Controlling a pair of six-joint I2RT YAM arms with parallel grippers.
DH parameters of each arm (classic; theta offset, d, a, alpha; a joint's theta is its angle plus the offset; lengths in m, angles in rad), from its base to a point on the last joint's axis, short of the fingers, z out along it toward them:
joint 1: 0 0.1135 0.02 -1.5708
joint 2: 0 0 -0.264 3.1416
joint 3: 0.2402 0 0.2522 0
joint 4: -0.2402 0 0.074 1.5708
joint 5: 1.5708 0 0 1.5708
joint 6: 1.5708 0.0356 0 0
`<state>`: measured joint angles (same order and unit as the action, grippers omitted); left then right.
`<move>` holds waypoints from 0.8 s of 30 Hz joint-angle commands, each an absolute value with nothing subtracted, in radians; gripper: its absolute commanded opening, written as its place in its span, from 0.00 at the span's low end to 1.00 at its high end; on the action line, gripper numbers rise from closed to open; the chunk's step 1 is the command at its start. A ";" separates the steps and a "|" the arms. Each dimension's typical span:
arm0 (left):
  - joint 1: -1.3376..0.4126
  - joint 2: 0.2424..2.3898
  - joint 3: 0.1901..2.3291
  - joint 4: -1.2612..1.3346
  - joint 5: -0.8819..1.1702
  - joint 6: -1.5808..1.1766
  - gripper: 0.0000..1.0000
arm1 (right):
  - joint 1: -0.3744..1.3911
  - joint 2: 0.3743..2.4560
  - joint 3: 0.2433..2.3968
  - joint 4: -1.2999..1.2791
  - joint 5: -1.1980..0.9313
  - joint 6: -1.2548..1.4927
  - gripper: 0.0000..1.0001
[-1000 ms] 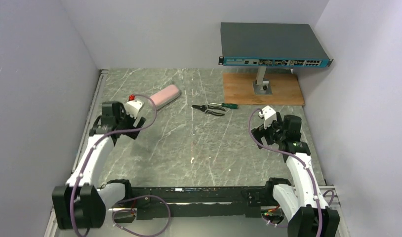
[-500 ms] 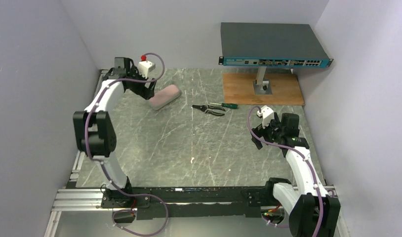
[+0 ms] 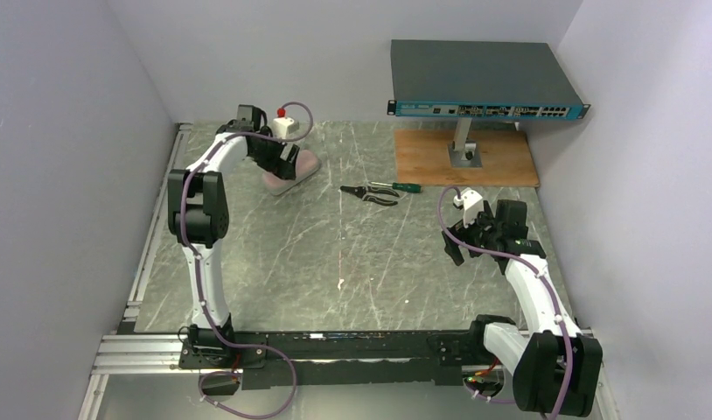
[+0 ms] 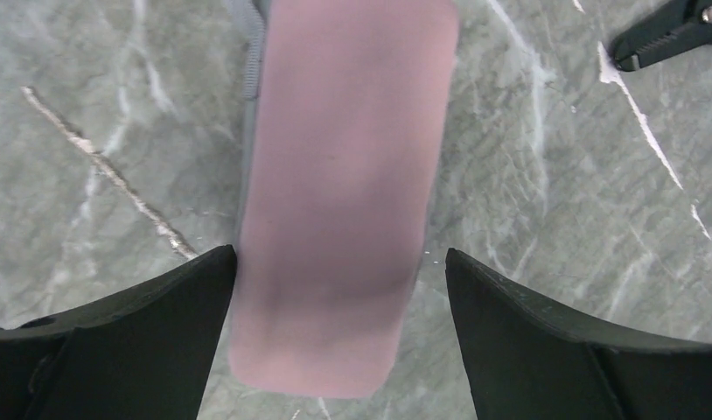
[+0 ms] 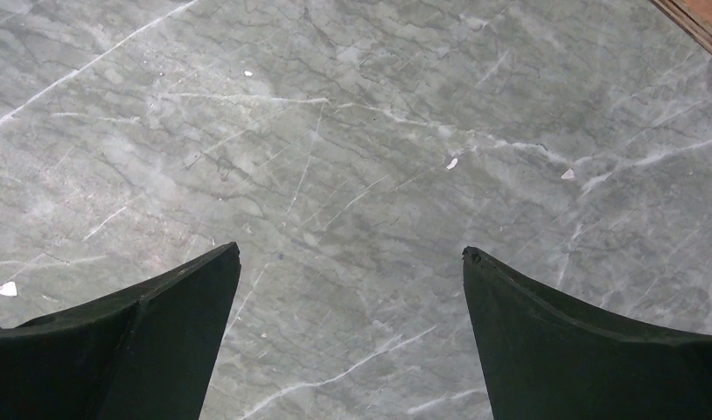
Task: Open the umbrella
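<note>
1. One compact folded umbrella (image 4: 335, 201), its pale pinkish-lilac fabric wrapped into a closed, round-ended bundle, lies flat on the grey, white-veined marble tabletop (image 3: 335, 254). It sits in the far-left part of the surface, near the back wall, angled with one end toward the table's middle. The top view shows only its two ends (image 3: 307, 163), as the arm covers the middle.
2. A narrow grey strap (image 4: 247, 52) runs along one long edge of the bundle.
3. Above it hangs the left gripper (image 4: 339, 254), also seen from overhead (image 3: 282, 162), with its black jaws spread wide. One finger stands on each side of the bundle's near end; whether either touches the fabric cannot be told.
4. Just to the right lie black-handled pliers (image 3: 374, 196) and a green-handled screwdriver (image 3: 405, 185), close together and apart from the umbrella.
5. Well away on the right side, the right gripper (image 5: 350, 252) is parted too, holding nothing. Only bare marble shows between its fingers, and the overhead camera places it (image 3: 457, 245) near the table's right edge.
6. At the far right, a dark grey network switch (image 3: 484, 79) is mounted on a metal post (image 3: 462, 140) that rises from a brown wooden board (image 3: 501, 162).
</note>
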<state>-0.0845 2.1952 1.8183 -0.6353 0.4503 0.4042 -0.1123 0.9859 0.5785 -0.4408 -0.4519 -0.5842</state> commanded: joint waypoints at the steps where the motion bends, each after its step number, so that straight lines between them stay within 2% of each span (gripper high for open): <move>1: -0.118 2.145 1.757 -0.645 0.514 0.414 0.90 | -0.114 0.988 0.628 -0.444 -0.482 -0.597 1.00; 6: -0.191 1.966 1.473 -0.566 0.538 0.413 0.66 | -0.115 0.969 0.635 -0.471 -0.487 -0.615 1.00; 9: -0.271 1.822 1.292 -0.521 0.540 0.386 0.56 | -0.114 0.952 0.641 -0.488 -0.495 -0.621 1.00; 10: -0.303 1.780 1.221 -0.515 0.555 0.388 0.56 | -0.116 0.949 0.644 -0.495 -0.497 -0.626 1.00; 12: -0.383 1.699 1.113 -0.472 0.513 0.318 0.61 | -0.116 0.944 0.648 -0.507 -0.501 -0.632 1.00; 13: -0.422 1.670 1.069 -0.454 0.511 0.274 0.69 | -0.114 0.944 0.651 -0.516 -0.506 -0.638 1.00; 15: -0.519 1.632 1.014 -0.459 0.536 0.193 0.97 | -0.114 0.950 0.664 -0.537 -0.525 -0.640 1.00; 19: -0.615 1.510 0.898 -0.378 0.624 0.163 1.00 | -0.115 0.970 0.690 -0.554 -0.560 -0.620 1.00; 24: -0.547 1.341 0.849 -0.386 0.654 0.334 1.00 | -0.114 0.951 0.704 -0.598 -0.597 -0.595 1.00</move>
<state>-0.6147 1.4712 0.8692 -0.4194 0.5762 0.2276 -0.1127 0.9707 0.6621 -0.5579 -0.5270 -0.6125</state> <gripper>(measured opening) 0.996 0.997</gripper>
